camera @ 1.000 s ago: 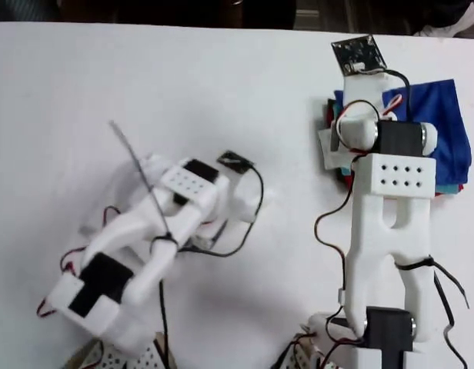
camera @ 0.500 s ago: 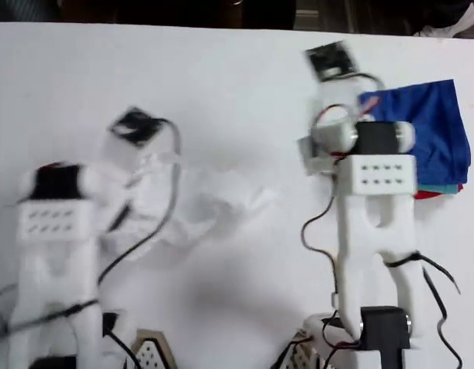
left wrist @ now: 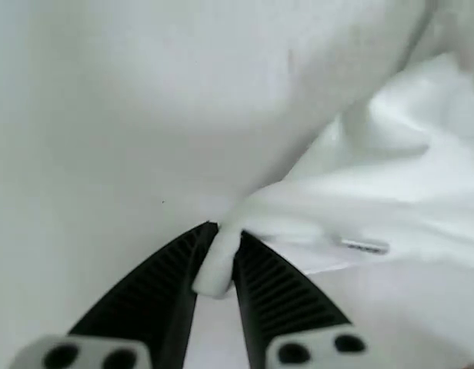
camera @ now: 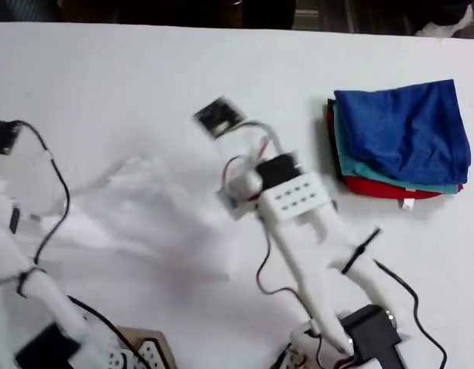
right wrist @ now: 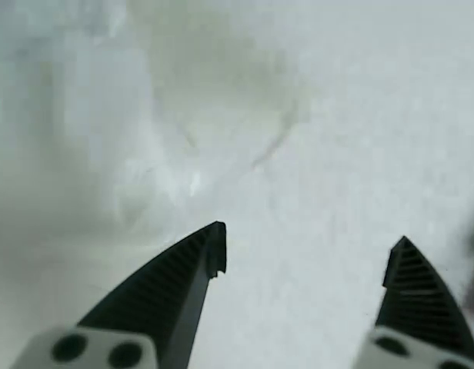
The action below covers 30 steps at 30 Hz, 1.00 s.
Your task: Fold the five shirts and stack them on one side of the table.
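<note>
While the left jaws pinch the white shirt (left wrist: 352,201), the right jaws gape wide above it.

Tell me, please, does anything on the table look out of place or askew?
The white shirt lies rumpled and unfolded mid-table, one edge pinched by the left gripper. The folded stack is slightly staggered: teal and red edges poke out under the blue shirt.

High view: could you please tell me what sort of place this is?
Probably a robotics lab bench: a white table, the wired left arm and right arm at its near edge, and a stack of folded shirts.
</note>
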{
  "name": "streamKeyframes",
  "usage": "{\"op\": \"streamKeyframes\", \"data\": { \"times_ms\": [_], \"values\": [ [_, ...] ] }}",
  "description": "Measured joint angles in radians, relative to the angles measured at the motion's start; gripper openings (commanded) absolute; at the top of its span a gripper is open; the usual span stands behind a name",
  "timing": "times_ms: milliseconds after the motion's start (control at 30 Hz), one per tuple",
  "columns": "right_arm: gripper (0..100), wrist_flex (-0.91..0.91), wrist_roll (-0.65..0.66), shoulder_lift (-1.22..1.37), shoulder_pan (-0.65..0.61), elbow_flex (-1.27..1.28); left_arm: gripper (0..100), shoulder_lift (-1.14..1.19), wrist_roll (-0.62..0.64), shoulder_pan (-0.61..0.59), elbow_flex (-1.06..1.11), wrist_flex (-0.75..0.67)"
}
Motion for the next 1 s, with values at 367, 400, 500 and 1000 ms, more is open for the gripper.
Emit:
{"op": "streamKeyframes", "data": {
  "times_ms": [367,400,500,1000],
  "values": [
    [34.3,-0.152,-0.015,0.051,-0.296,0.087,2,0.222,0.000,-0.017,-0.087,-0.029],
    [35.9,-0.155,-0.032,0.081,-0.313,0.087,2,0.224,0.000,-0.017,-0.087,-0.029],
    [40.6,-0.172,-0.058,0.172,-0.339,0.087,2,0.224,0.000,-0.017,-0.087,-0.029],
    [1.7,-0.313,-0.064,0.425,-0.166,-0.052,2,0.224,0.000,-0.015,-0.087,-0.029]
  ]
}}
